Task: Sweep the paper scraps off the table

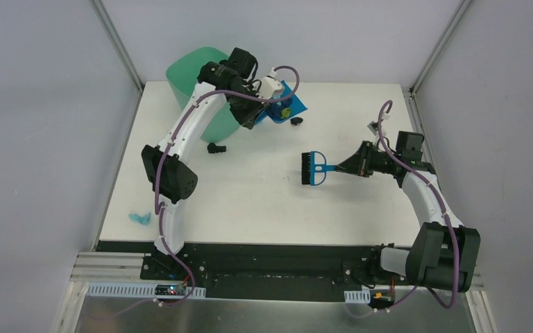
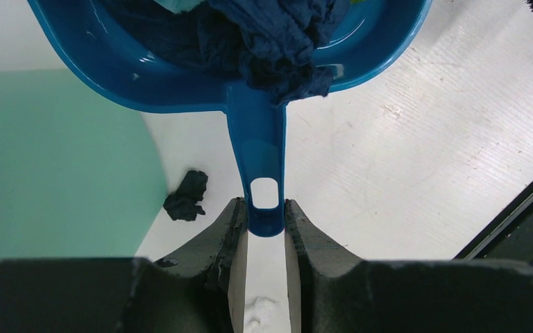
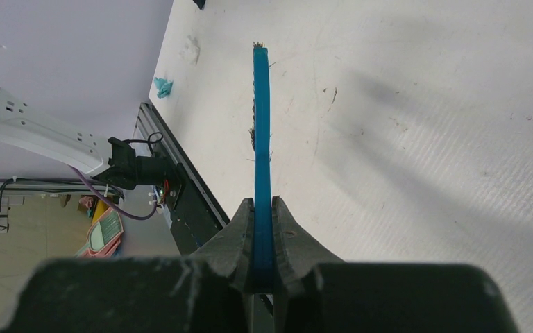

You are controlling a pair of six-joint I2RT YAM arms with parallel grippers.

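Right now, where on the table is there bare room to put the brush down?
The widest bare patch is the table's near middle, between the left arm, the brush and the front edge. A second lies far right, between dustpan and right arm. Far left is crowded: bin with a black scrap, dustpan with another. A light blue scrap lies near left.

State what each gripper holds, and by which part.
The left gripper clamps the blue dustpan by its handle's end; right gripper clamps the brush by its handle.
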